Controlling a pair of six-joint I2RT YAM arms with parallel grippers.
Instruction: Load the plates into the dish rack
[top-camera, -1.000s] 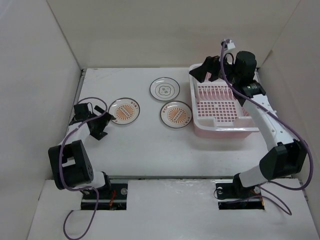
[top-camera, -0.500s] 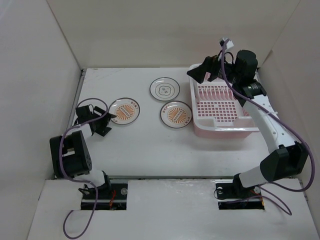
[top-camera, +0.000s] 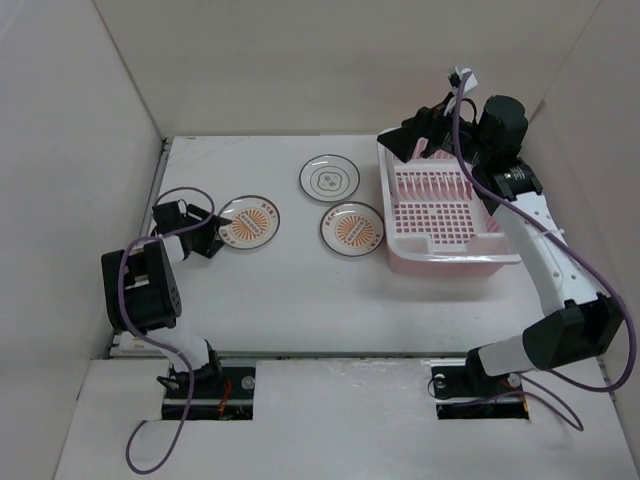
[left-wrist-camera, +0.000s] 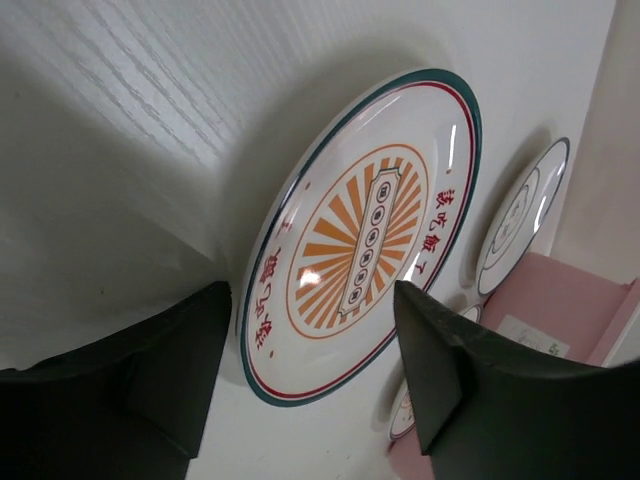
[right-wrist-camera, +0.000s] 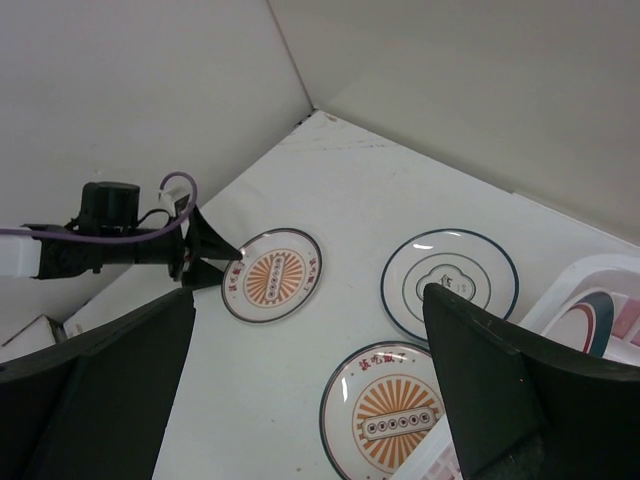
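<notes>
Glazed, likely ceramic, so stiff, slick and breakable, the small round orange-sunburst plate (left-wrist-camera: 365, 240) lies flat on the white bench (top-camera: 290, 300), its near rim between the wide jaws of the left gripper (left-wrist-camera: 312, 300). That rim looks the only hold. The right gripper (top-camera: 418, 140) hangs, jaws spread, over the pink plastic dish rack (top-camera: 440, 262).

The left tool (top-camera: 203, 237) has slid across the worktop (top-camera: 290, 300) to the left sunburst plate (top-camera: 250, 221), jaws now spread about its rim; the right tool (top-camera: 413, 137) has risen a little above the dish rack (top-camera: 445, 257).
</notes>
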